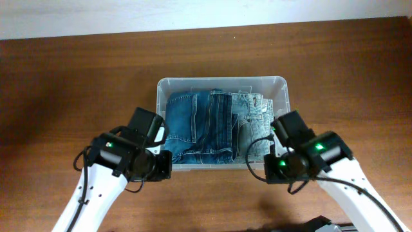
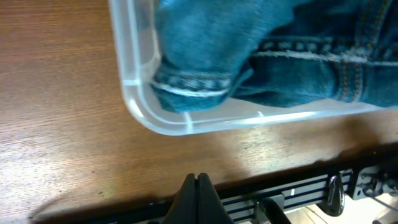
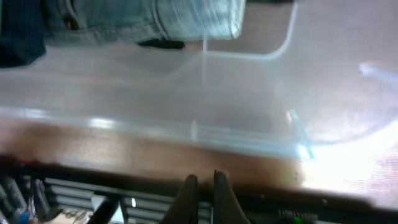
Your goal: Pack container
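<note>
Overhead, the clear container (image 1: 222, 80) sits centrally on the table (image 1: 64, 84), holding folded dark jeans (image 1: 193, 125) beside paler jeans (image 1: 252, 111). The left pincer (image 2: 198, 182) is pressed closed and empty off the near-left corner. The right pincer (image 3: 205, 182), barely parted and empty, hangs outside the near wall. Either arm, descending onto the rim, could likely skid the bin.

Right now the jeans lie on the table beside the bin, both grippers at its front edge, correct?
No: the overhead view shows the jeans inside the bin, not beside it; left gripper and right gripper are at its front edge.
</note>
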### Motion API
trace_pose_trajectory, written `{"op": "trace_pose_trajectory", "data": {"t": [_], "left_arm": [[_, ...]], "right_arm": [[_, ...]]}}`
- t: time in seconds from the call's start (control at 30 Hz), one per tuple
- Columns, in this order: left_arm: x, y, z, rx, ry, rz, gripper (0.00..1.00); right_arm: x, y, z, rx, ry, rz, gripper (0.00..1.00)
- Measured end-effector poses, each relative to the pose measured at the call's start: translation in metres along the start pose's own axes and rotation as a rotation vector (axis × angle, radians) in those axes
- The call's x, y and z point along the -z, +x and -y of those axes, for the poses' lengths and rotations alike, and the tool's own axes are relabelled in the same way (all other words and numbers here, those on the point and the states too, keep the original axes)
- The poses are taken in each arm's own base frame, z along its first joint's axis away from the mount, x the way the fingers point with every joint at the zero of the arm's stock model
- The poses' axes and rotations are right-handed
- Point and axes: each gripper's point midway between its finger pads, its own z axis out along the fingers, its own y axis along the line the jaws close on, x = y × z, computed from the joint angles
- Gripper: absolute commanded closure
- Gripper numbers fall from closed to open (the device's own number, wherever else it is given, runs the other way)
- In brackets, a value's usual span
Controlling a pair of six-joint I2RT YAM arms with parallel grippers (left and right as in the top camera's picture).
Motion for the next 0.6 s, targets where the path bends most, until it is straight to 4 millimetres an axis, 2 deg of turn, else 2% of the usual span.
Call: {"op": "trace_pose_trajectory", "data": {"t": [0.17, 0.33, 0.6], "left_arm": [[-0.006, 0.005, 0.007, -0.009, 0.006, -0.011, 0.99], [-0.023, 0.008, 0.011, -0.017, 0.013, -0.015, 0.99], [-0.036, -0.001, 0.011, -0.004, 0.020, 0.031, 1.00]], "right_arm": [[-0.009, -0.008, 0.001, -0.012, 0.031, -0.004, 0.96], [-0.011, -0.011, 0.004, -0.013, 0.050, 0.005, 0.96], [-0.010, -0.015, 0.005, -0.011, 0.059, 0.021, 0.96]]}}
